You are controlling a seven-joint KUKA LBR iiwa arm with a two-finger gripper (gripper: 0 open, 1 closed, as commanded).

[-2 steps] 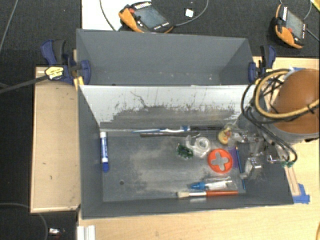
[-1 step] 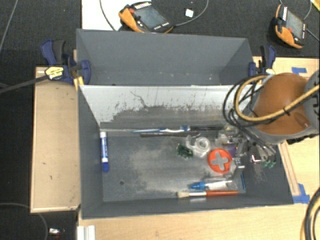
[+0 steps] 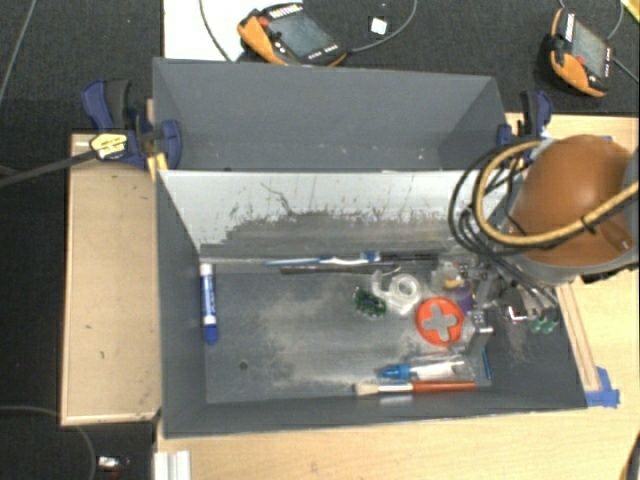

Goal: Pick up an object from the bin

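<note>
At the right of the bin (image 3: 250, 358) the tool (image 3: 482, 313) hangs beside a red disc (image 3: 440, 322); spread or pressed together, I cannot tell. Crowding risks it nudging the white roll (image 3: 403, 290) or pens (image 3: 430, 372) instead.

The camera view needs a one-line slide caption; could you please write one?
Gripper at the bin's right end, beside a round orange disc, with pens nearby.

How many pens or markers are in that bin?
3: blue marker at the left, long pen along the back, blue-white pen at the front. The arm may hide more.
</note>
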